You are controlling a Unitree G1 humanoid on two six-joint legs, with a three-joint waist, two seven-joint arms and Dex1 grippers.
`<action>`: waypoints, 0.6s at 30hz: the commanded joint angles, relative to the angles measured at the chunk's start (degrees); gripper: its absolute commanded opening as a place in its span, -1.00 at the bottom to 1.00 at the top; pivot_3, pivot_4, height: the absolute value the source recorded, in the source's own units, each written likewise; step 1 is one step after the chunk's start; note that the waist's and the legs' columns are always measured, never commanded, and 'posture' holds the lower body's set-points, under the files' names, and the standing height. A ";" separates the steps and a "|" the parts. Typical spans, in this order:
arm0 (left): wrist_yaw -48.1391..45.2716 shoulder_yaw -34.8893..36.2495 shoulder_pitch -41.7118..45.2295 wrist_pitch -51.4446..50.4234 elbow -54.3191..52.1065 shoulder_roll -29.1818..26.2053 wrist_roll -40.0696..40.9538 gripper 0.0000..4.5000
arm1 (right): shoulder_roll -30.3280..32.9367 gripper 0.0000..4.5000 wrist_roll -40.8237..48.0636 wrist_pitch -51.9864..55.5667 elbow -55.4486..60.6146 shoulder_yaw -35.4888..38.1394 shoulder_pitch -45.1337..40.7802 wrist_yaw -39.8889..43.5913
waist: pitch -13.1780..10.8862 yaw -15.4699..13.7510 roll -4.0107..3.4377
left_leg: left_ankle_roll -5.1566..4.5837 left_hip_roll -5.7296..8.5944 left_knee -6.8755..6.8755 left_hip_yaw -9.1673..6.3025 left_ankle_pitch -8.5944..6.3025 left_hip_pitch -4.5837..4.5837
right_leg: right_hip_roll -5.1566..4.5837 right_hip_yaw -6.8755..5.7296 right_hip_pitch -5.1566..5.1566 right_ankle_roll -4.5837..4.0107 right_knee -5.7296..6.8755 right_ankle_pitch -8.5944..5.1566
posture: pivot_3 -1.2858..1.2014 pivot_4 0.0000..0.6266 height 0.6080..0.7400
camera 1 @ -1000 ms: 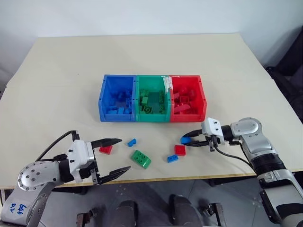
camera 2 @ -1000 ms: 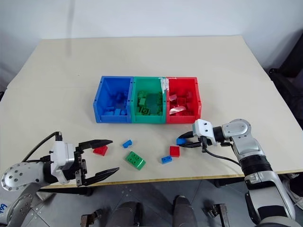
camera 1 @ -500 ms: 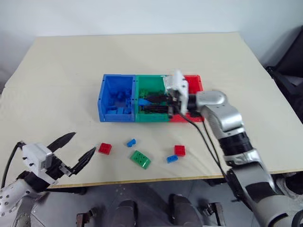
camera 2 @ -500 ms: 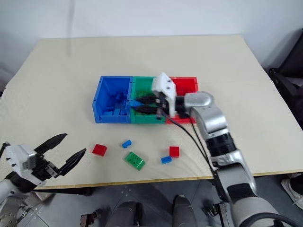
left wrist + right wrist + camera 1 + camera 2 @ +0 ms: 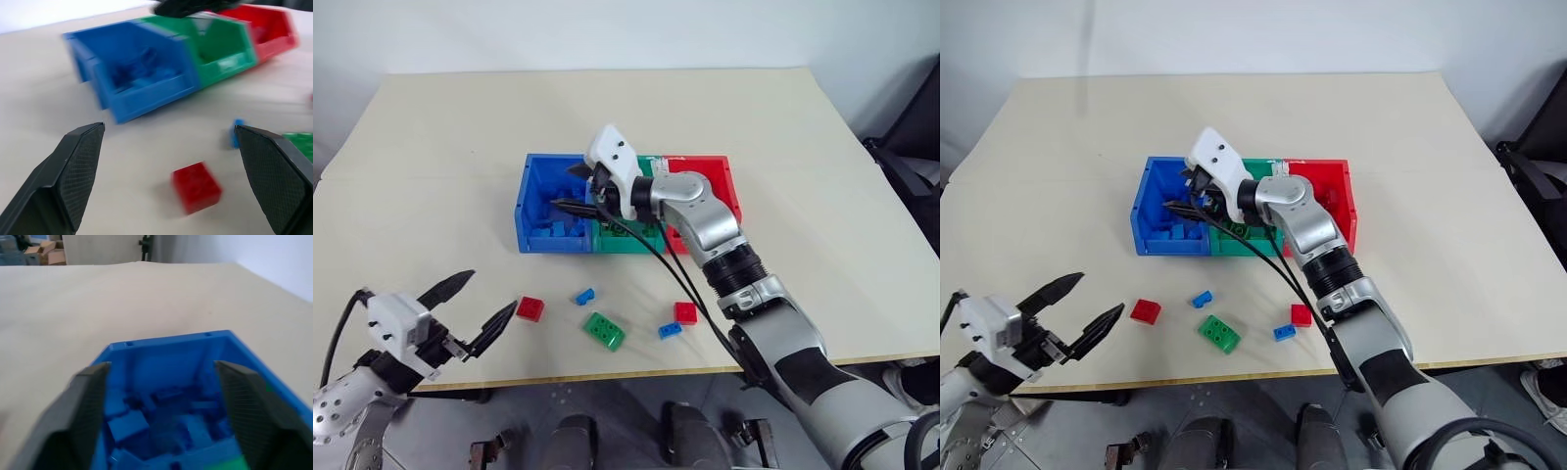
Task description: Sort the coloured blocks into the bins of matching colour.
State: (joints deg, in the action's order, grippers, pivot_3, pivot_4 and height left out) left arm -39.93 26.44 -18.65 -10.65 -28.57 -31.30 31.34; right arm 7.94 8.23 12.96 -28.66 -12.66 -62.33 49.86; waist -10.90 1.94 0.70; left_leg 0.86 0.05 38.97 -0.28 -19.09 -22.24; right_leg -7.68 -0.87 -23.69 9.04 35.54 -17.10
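Observation:
My right gripper [image 5: 566, 188] hangs open over the blue bin [image 5: 536, 240], with nothing between its fingers [image 5: 93, 396]; several blue blocks lie in that bin [image 5: 166, 350]. The green bin [image 5: 626, 242] and red bin [image 5: 720, 186] join it on the right. On the table in front of the bins lie a red block [image 5: 530, 308], a small blue block [image 5: 584, 295], a green block [image 5: 604, 330], another blue block [image 5: 670, 329] and a second red block [image 5: 685, 312]. My left gripper [image 5: 489, 292] stands open and empty near the front edge, left of the first red block [image 5: 196, 186].
The right arm and its black cable [image 5: 675, 279] stretch from the front right over the green bin and above the loose blocks. The table's front edge [image 5: 636, 372] runs close in front of the blocks. Bare tabletop [image 5: 440, 176] lies left of the bins.
My right gripper swung up and left from the table's front right to over the blue bin and opened; the blue block it held is gone from its fingers. The left gripper drew back leftward.

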 commanded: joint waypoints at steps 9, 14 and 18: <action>-8.22 -15.10 16.21 -4.52 1.26 -6.52 0.10 1.00 | 27.93 0.99 9.66 -6.34 29.61 11.80 32.65 19.16 | -0.01 -1.38 -0.01 | -0.16 0.07 0.04 0.44 -0.13 -0.05 | -0.05 -0.31 0.20 -0.01 -0.17 0.00 | 0.03 -0.52 1.00; -12.23 -20.56 22.16 -3.35 4.91 -5.99 -1.04 1.00 | 36.51 0.99 12.81 -9.91 30.25 19.18 48.28 24.52 | -0.01 -0.63 -0.02 | -0.17 -0.10 0.03 0.81 -0.14 0.07 | 0.01 -0.32 0.25 0.12 -0.45 0.06 | 0.03 -0.52 1.00; -14.75 -22.70 24.22 -1.21 7.34 -5.17 -1.80 1.00 | 39.18 0.99 10.95 -14.72 26.64 18.87 53.26 27.02 | -0.01 -0.24 -0.02 | -0.16 -0.16 0.10 0.98 -0.11 0.24 | 0.03 -0.24 0.34 0.21 -0.45 0.11 | 0.03 -0.52 1.00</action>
State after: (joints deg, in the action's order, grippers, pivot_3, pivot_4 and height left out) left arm -53.46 3.84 5.19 -13.58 -21.06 -36.68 29.77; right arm 46.28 19.15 0.10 -2.35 5.51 -9.00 75.91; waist -10.91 1.70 0.69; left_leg 0.71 -0.13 39.09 0.71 -19.18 -21.99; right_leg -7.64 -1.10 -23.34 9.26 35.09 -16.99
